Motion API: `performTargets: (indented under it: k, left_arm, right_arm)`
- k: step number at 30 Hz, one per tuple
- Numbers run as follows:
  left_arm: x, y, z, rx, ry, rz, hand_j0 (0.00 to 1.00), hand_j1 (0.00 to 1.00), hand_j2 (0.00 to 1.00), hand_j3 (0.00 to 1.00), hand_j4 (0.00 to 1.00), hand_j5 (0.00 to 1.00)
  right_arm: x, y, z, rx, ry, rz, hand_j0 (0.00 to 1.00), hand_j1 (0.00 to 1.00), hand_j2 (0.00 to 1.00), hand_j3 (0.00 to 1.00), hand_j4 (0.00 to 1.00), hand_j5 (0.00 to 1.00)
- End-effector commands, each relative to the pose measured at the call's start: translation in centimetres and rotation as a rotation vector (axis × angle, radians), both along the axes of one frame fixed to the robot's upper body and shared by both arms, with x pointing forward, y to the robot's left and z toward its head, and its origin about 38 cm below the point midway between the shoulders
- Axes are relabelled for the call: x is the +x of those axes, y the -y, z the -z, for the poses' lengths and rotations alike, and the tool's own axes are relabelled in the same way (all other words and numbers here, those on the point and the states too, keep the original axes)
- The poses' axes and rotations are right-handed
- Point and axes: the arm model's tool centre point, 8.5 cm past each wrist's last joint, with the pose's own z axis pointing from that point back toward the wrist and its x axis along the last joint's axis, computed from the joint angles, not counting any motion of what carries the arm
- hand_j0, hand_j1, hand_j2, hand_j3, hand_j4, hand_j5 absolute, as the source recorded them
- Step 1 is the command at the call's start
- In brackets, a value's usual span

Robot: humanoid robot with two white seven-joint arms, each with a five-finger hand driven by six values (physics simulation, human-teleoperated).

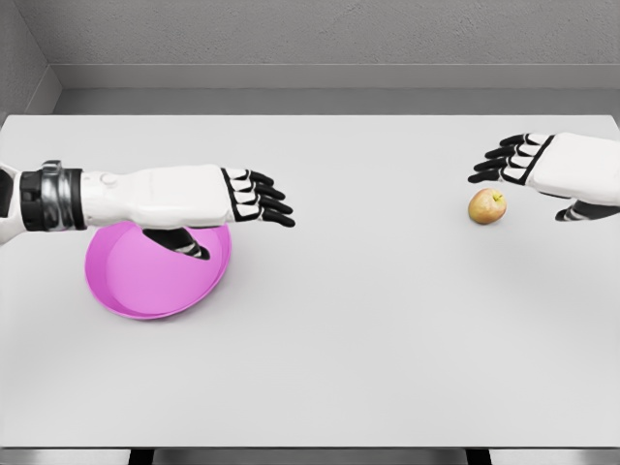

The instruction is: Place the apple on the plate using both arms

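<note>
Yellow-red apple (487, 206): on white table (368, 329), near right edge, untouched. Pink plate (155, 276): near left edge, well apart from apple. Left hand (232, 197): above plate's far rim, fingers extended, holding nothing. Right hand (542, 165): just beside apple, toward right edge, fingers loosely spread, clear of fruit.

A broad, pale grey rectangular table (368, 339) with a smooth matte top fills most of the view. Behind it rises a rough, grey textured back wall (329, 29), meeting a darker side wall (19, 48) at left under even, soft light.
</note>
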Motion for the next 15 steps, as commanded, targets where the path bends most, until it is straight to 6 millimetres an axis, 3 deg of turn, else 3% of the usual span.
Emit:
performTargets:
  k: [1,6,12,15]
  left_arm:
    - [0.0,-0.2,0.0,0.020,-0.006,-0.003,1.00,1.00,1.00,1.00,1.00,1.00]
    - [0.1,-1.0,-0.7,0.030,0.010,-0.019,1.00,1.00,1.00,1.00,1.00,1.00]
    - [0.1,-1.1,-0.7,0.030,0.009,-0.021,1.00,1.00,1.00,1.00,1.00,1.00]
    - [0.1,-1.1,-0.7,0.031,0.009,-0.021,1.00,1.00,1.00,1.00,1.00,1.00]
  right_arm:
    - [0.0,0.0,-0.2,0.002,-0.001,0.002,1.00,1.00,1.00,1.00,1.00,1.00]
    - [0.3,-1.0,-0.3,0.045,0.021,-0.029,1.00,1.00,1.00,1.00,1.00,1.00]
    - [0.5,0.0,0.6,0.091,-0.057,0.001,1.00,1.00,1.00,1.00,1.00,1.00]
    - [1.1,1.7,1.2,0.221,-0.155,0.051,1.00,1.00,1.00,1.00,1.00,1.00]
